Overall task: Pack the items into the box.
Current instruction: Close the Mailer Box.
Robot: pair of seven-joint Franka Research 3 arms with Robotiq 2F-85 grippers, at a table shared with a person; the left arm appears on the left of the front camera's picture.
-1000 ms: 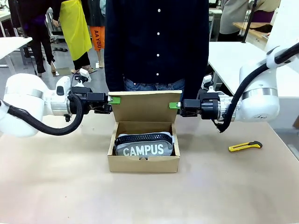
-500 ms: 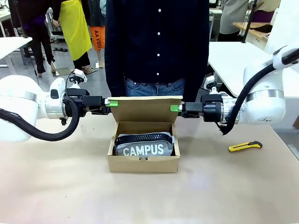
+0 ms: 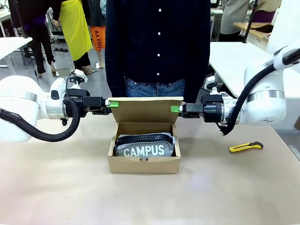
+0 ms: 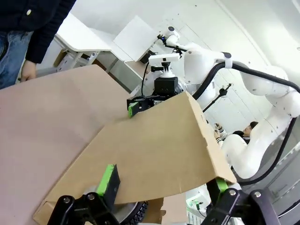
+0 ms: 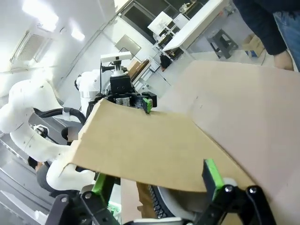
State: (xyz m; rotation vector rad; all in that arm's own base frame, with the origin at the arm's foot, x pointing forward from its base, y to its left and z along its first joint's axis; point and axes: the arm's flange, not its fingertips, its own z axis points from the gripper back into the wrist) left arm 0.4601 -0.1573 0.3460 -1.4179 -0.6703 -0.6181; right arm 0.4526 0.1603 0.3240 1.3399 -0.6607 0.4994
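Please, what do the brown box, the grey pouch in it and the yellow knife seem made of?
Shallow brown box: matte cardboard, by its thin curving flap.
Light grey CAMPUS pouch: likely soft fabric; it bulges unevenly.
Yellow utility knife: probably plastic casing; too small to confirm.

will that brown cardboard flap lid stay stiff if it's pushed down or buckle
Likely to flex: the brown cardboard flap lid visibly bows in the left wrist view. It looks thin and light, so a gentle push should probably fold it at its hinge. The shallow brown cardboard box, small and unheld, might slide.
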